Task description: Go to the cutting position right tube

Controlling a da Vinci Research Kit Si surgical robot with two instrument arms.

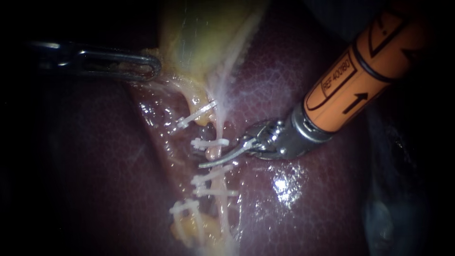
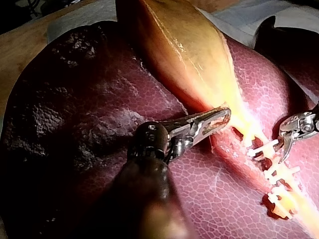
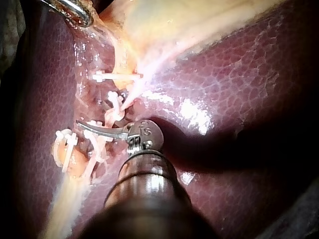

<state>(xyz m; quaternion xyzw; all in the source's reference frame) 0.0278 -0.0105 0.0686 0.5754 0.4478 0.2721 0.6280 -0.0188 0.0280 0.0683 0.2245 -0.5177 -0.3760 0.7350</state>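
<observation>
The right tube [image 1: 214, 152], a thin, pale yellowish, wet strand, runs down from the neck of the yellow-green, sac-like gallbladder [image 1: 204, 33] over the dark red, glistening liver [image 1: 294, 199]. Just beside it lies the left tube [image 1: 192, 97], already cut through, its clipped yellowish stumps left above and below. The right tube looks soft, limp and nearly weightless, slick with fluid and easy to tear. I judge it firm enough to cut only while it is drawn taut. That tension seems to come from the left instrument [image 1: 152, 67], a silver pair of slotted jaws on a dark shaft, pressed together on the lower edge of the gallbladder. The place to take the right tube is its bare stretch between the small white plastic clips [image 1: 209, 142], never on a clip, since hard plastic would likely turn the blades aside. The right instrument [image 1: 204, 165], an orange-sleeved shaft ending in slim curved steel blades, lies across that very stretch, touching it or just over it. The blades show as one sliver when seen edge-on, but they are open, spread apart. Counted: two tubes, two instruments, one gallbladder, one liver. Six clips can be made out in the endoscope view, three of them on the right tube, one above the blades and two below. More may be hidden.
</observation>
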